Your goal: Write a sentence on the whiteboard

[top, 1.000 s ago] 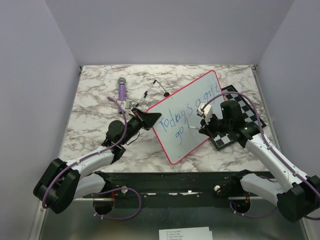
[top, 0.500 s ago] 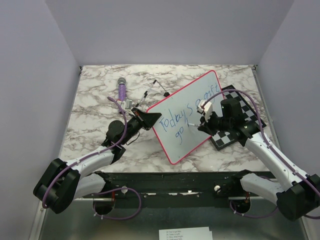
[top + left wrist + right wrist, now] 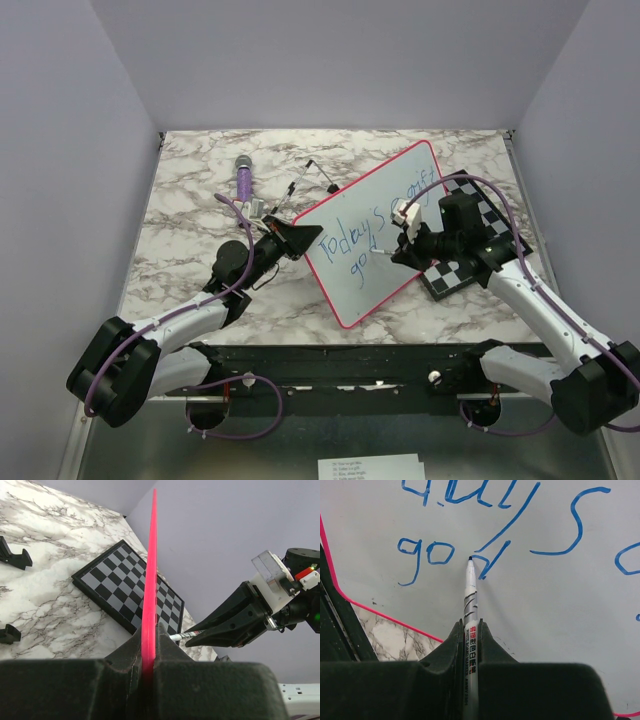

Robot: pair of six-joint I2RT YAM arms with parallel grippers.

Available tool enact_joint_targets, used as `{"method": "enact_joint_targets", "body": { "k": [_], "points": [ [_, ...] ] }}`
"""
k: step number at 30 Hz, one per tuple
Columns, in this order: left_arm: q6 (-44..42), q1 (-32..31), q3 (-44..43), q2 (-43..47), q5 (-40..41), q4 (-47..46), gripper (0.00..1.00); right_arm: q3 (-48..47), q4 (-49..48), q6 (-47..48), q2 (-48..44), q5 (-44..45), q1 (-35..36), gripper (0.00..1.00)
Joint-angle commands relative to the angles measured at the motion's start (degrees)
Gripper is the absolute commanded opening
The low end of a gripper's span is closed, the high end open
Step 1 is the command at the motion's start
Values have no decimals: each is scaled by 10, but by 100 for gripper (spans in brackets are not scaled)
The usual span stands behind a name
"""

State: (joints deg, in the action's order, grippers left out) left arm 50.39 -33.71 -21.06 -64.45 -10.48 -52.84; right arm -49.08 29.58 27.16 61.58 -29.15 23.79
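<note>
Two sets of jaws are mine, and both are pinching something. My left jaws are pressed onto the pink-red rim of the whiteboard (image 3: 372,235). In the left wrist view that rim (image 3: 150,580) runs edge-on, straight up the middle of the frame from between them. My right jaws are clamped on a white marker (image 3: 470,595) that sticks out up the centre of the right wrist view. Its dark tip sits on the board's white face (image 3: 560,605), at the short slanted stroke just right of "go". Seen from above, the board lies askew in the middle of the marble counter (image 3: 200,230), with my left jaws at its left corner and my right jaws over its right half. The sentence (image 3: 370,225) runs in blue across it, roughly "Today's a gift" with "go" and a stroke beneath. A chessboard (image 3: 480,250) lies just beside the board's right edge, under my right arm. A purple-handled thing (image 3: 243,178) rests in the upper left of the counter, well apart from the board.
</note>
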Motion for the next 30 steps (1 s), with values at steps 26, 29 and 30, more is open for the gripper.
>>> {"method": "enact_joint_targets", "body": {
  "k": [26, 29, 30],
  "points": [
    [0, -2, -6, 27, 5, -68, 0, 1, 9, 11, -30, 22, -1, 0],
    [0, -2, -5, 26, 5, -70, 0, 0, 7, 11, -27, -12, -1, 1],
    [0, -2, -6, 24, 5, -70, 0, 0, 5, 10, -28, -16, -1, 0]
  ]
}}
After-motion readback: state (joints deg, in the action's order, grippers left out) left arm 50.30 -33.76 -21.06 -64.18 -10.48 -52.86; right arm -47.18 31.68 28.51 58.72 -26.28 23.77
